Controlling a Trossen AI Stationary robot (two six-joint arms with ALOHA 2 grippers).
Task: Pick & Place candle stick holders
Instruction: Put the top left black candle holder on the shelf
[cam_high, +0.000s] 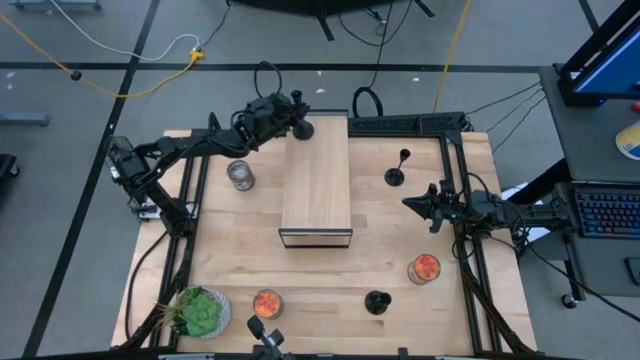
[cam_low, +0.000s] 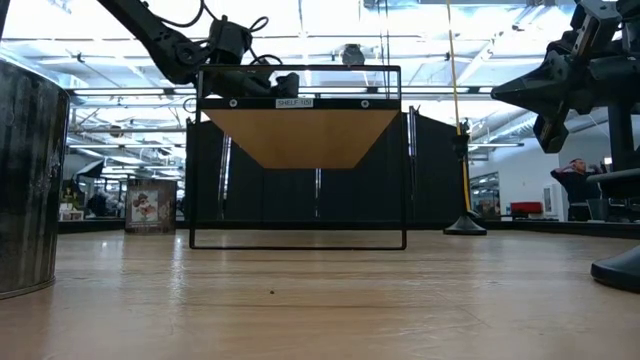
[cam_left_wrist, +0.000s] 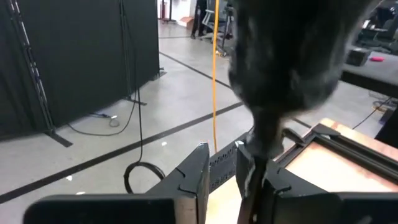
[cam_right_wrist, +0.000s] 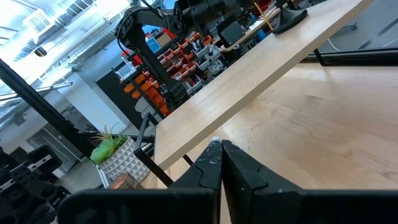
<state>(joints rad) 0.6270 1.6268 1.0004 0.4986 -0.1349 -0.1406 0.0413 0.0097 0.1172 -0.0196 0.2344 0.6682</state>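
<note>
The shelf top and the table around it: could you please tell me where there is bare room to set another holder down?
Most of the shelf top is bare; only its far left corner is crowded, with a candle holder and the left gripper. The table is bare between the shelf front and the squat holder.

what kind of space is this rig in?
Looks like a robotics lab or workshop: cables on a grey concrete floor, black curtain partitions, and racks of orange parts bins behind the wooden table.
</note>
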